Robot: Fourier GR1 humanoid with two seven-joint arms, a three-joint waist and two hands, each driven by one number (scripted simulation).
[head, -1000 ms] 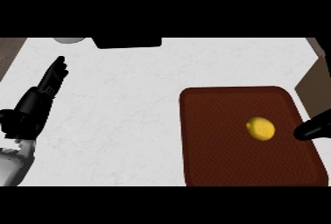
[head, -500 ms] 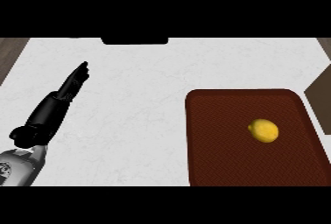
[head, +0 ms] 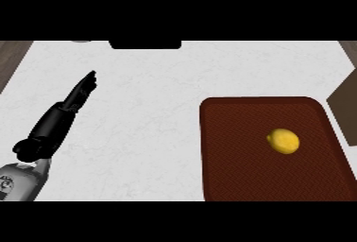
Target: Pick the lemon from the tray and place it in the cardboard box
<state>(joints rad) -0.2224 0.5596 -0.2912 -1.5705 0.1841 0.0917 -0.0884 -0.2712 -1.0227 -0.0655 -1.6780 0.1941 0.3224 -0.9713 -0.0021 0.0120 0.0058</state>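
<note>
One lemon point(head: 283, 141) lies on one dark brown tray point(head: 233, 175), a little toward 3 o'clock of the tray's middle and nearer its right rim than its left; bare tray floor shows all round the lemon, and nothing touches it. The tray sits on the white counter point(head: 153, 123) at the view's lower right, its near edge meeting the view's lower edge. One hand shows: the left hand point(head: 57, 124), at 9 o'clock from the lemon and well apart from the tray, its fingers point(head: 85, 87) straight and together, pointing toward 1 o'clock, holding nothing. A wide stretch of bare counter lies between hand and tray. One black object point(head: 145, 44) sits at the counter's far edge at 12 o'clock; one brown shape point(head: 344, 101) cuts in at 3 o'clock.
</note>
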